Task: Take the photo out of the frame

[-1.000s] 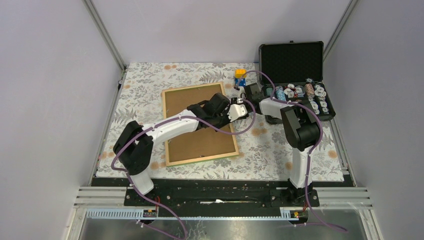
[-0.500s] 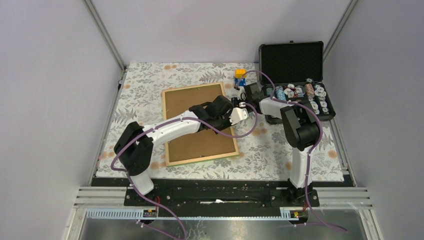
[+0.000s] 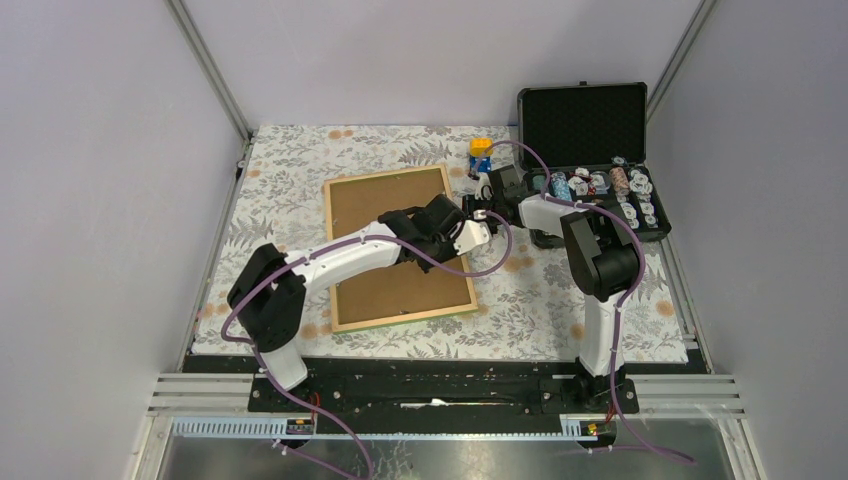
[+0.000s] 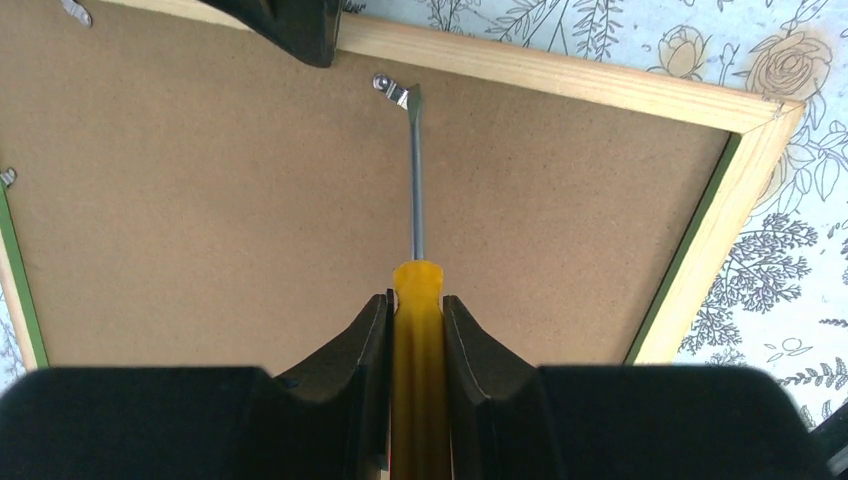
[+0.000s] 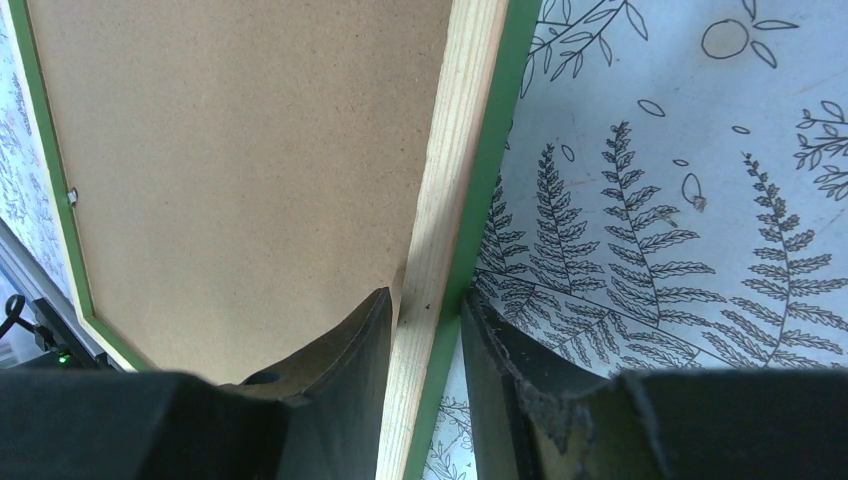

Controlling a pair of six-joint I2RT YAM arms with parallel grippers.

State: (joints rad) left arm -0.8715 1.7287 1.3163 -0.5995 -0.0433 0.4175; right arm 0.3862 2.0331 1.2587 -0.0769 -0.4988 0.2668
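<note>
The frame (image 3: 368, 200) lies face down on the floral cloth, brown board back up, light wood rim around it. The photo is hidden under the board. My left gripper (image 4: 417, 300) is shut on a yellow-handled screwdriver (image 4: 417, 330); its flat tip touches a small metal tab (image 4: 391, 90) near the frame's right rim. My right gripper (image 5: 428, 300) is shut on the frame's wood and green rim (image 5: 455, 180), one finger on the board side, one on the cloth side. From above, both grippers meet at the frame's right edge (image 3: 462, 215).
An open black case (image 3: 590, 160) with several small items stands at the back right. A small yellow and blue object (image 3: 481, 155) stands to the right of the frame's back right corner. More metal tabs (image 4: 8, 177) sit along the board's edges. The cloth (image 3: 290, 170) covers the table.
My left gripper with the screwdriver has drawn back slightly toward the left and nearer. The right arm and the frame have stayed where they were.
</note>
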